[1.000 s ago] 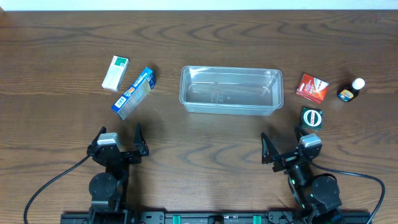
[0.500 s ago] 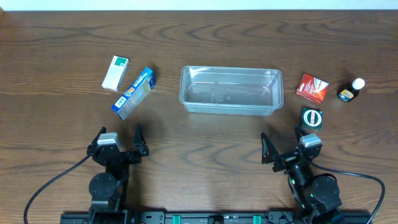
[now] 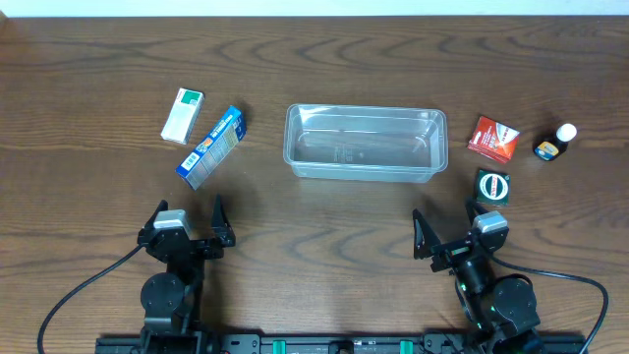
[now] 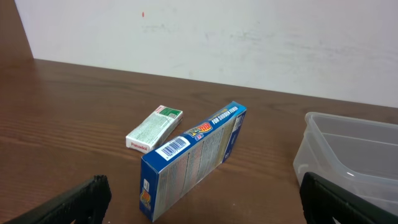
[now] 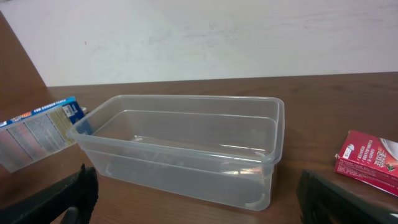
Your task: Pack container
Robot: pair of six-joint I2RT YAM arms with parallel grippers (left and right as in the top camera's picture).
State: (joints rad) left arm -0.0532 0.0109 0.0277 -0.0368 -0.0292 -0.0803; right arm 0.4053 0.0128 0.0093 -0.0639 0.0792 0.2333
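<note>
The clear plastic container (image 3: pixel 364 143) stands empty at the table's middle; it also shows in the right wrist view (image 5: pixel 180 149) and at the right edge of the left wrist view (image 4: pixel 348 155). A blue carton (image 3: pixel 210 147) stands on its long edge left of it, seen close in the left wrist view (image 4: pixel 193 158). A small white and green box (image 3: pixel 182 115) lies further left. My left gripper (image 3: pixel 187 228) is open and empty near the front edge. My right gripper (image 3: pixel 444 228) is open and empty in front of the container's right end.
A red box (image 3: pixel 493 138), a small dark green box with a round white logo and a small dark bottle with a white cap (image 3: pixel 553 143) lie right of the container. The red box also shows in the right wrist view (image 5: pixel 367 155). A white wall is behind the table.
</note>
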